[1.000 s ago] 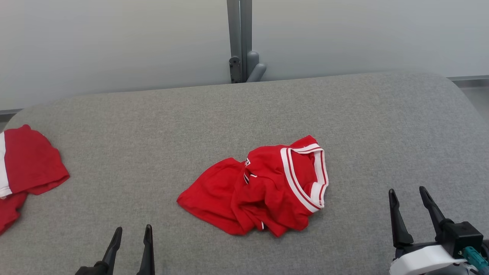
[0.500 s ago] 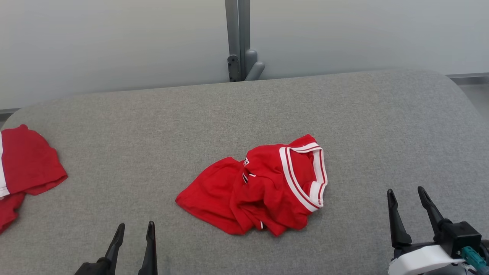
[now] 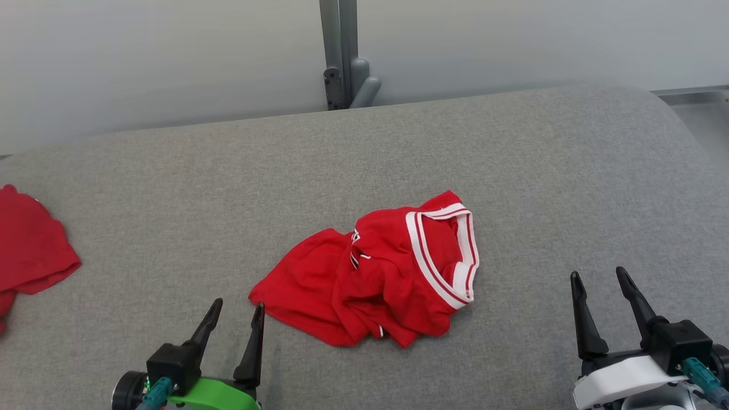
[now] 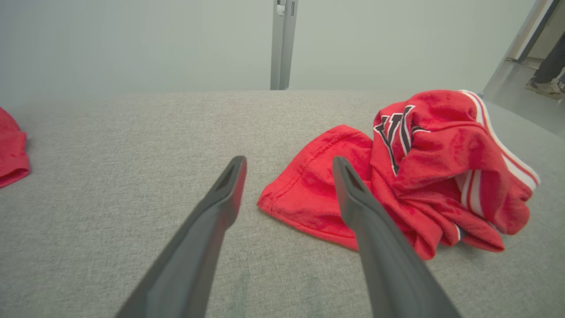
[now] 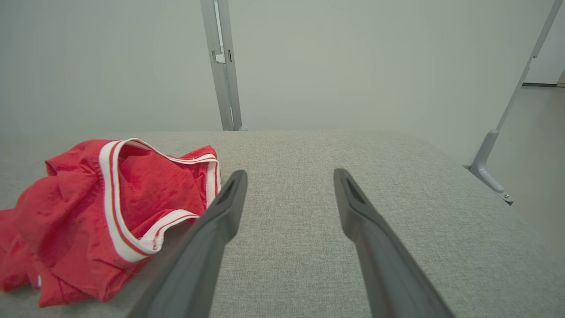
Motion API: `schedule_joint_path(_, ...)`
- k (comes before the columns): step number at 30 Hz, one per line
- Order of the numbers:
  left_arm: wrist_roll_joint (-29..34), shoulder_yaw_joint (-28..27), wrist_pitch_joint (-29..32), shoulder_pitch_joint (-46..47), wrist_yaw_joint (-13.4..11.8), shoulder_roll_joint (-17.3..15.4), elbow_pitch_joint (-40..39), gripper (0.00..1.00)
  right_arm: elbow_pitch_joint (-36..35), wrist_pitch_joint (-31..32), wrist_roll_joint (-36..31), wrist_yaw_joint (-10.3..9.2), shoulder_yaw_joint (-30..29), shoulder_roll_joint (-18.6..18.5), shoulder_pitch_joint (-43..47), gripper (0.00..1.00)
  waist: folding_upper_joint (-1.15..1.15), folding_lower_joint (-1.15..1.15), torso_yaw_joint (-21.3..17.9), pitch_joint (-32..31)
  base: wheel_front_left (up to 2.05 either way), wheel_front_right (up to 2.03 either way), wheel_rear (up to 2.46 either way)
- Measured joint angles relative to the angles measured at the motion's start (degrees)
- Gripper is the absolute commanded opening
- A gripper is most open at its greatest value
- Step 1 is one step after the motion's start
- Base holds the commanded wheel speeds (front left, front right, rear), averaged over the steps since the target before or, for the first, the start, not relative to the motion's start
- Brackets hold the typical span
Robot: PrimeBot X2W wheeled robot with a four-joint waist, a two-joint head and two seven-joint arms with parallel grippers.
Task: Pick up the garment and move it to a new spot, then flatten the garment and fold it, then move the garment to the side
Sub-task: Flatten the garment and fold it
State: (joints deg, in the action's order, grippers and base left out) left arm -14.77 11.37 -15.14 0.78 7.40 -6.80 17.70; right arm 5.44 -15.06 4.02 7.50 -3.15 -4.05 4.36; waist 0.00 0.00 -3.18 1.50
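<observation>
The crumpled red jersey [image 3: 376, 279] lies mid-frame, just right of the left gripper [image 3: 239, 304] and well left of the right gripper [image 3: 597, 273]. Both pairs of fingers are spread wide.

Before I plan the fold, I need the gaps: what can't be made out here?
The garment, head view: overall shape hidden by its own crumpled folds.
The print, left wrist view: unreadable, creased into folds.
The second red cloth, head view: cut off by left edge.
The shoe, left wrist view: cut by right edge.
</observation>
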Motion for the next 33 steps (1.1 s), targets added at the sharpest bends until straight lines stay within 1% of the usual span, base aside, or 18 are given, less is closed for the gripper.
schedule_joint_path(1, 0.0, 0.0, 0.0, 0.0, 0.0, 0.0, 0.0, 1.0, 0.0, 0.0, 0.0, 0.0, 0.0, 0.0, 0.0, 1.0, 0.0, 0.0, 0.0, 0.0, 0.0, 0.0, 0.0)
schedule_joint_path(4, -1.16, 2.64, 0.04, 3.29, 0.01, -1.42, 3.88, 1.0, -0.12, 0.0, 0.01, 0.0, 0.19, 0.0, -0.57, 1.0, 0.0, 0.0, -0.77, 1.0, 0.0, 0.0, 0.0)
schedule_joint_path(7, -2.94, 4.13, 1.02, 6.53, 0.09, -2.56, 7.88, 1.0, -0.27, 0.0, 0.05, 0.0, 0.27, 0.01, -1.3, 1.0, 0.0, 0.0, -1.7, 2.1, 0.0, 0.0, 0.0)
schedule_joint_path(14, -6.7, 6.19, 4.58, 12.86, 0.09, -4.89, 16.46, 1.0, -0.43, 0.0, 0.19, 0.0, 0.45, 0.34, -2.78, 1.0, 0.0, 0.0, -4.38, 4.99, 0.0, 0.0, 0.0)
schedule_joint_path(17, -8.37, 6.52, 5.28, 14.36, 0.09, -5.33, 19.34, 1.0, -0.41, 0.0, 0.33, 0.0, 0.36, 0.54, -2.97, 1.0, 0.0, 0.0, -5.58, 6.04, 0.0, 0.0, 0.0)
schedule_joint_path(20, -11.61, 6.99, 6.64, 15.49, 0.09, -5.46, 21.31, 1.0, -0.38, 0.0, 0.36, 0.0, 0.47, 0.75, -3.56, 1.0, 0.0, 0.0, -6.65, 6.99, 0.0, 0.0, 0.0)
schedule_joint_path(21, -12.69, 7.51, 7.28, 15.6, 0.09, -5.46, 21.5, 0.91, -0.38, 0.0, 0.4, 0.0, 0.52, 0.77, -3.57, 1.0, 0.0, 0.0, -6.94, 7.27, 0.0, 0.0, 0.0)
schedule_joint_path(22, -14.26, 8.27, 8.09, 15.73, 0.09, -5.48, 21.52, 0.91, -0.38, 0.0, 0.42, 0.0, 0.55, 0.83, -3.57, 1.0, 0.0, 0.0, -7.2, 7.56, 0.0, 0.0, 0.0)
schedule_joint_path(23, -15.34, 9.2, 8.99, 16.0, 0.07, -5.81, 21.48, 0.39, -0.37, 0.0, 0.43, 0.0, 0.55, 0.92, -3.57, 1.0, 0.0, 0.0, -7.43, 7.81, 0.0, 0.0, 0.0)
schedule_joint_path(24, -16.46, 10.26, 10.06, 16.21, 0.05, -6.32, 21.24, 0.0, -0.37, 0.0, 0.43, 0.0, 0.56, 0.98, -3.59, 1.0, 0.0, 0.0, -7.63, 8.02, 0.0, 0.0, 0.0)
schedule_joint_path(26, -19.15, 11.78, 11.56, 16.31, 0.05, -7.0, 19.91, 0.0, -0.35, 0.0, 0.44, 0.0, 0.54, 1.02, -3.61, 1.0, 0.0, 0.0, -7.93, 8.34, 0.0, 0.0, 0.0)
schedule_joint_path(29, -23.7, 14.25, 13.73, 16.1, 0.07, -7.05, 16.02, 0.0, -0.33, 0.0, 0.45, 0.0, 0.49, 1.07, -3.66, 1.0, 0.0, 0.0, -8.01, 8.47, 0.0, 0.0, 0.0)
schedule_joint_path(33, -28.24, 15.85, 15.17, 15.65, 0.08, -7.28, 7.87, 0.0, -0.12, 0.0, 0.87, -0.01, 0.74, 1.12, -3.69, 1.0, 0.0, 0.0, -7.62, 8.14, 0.0, 0.0, 0.0)
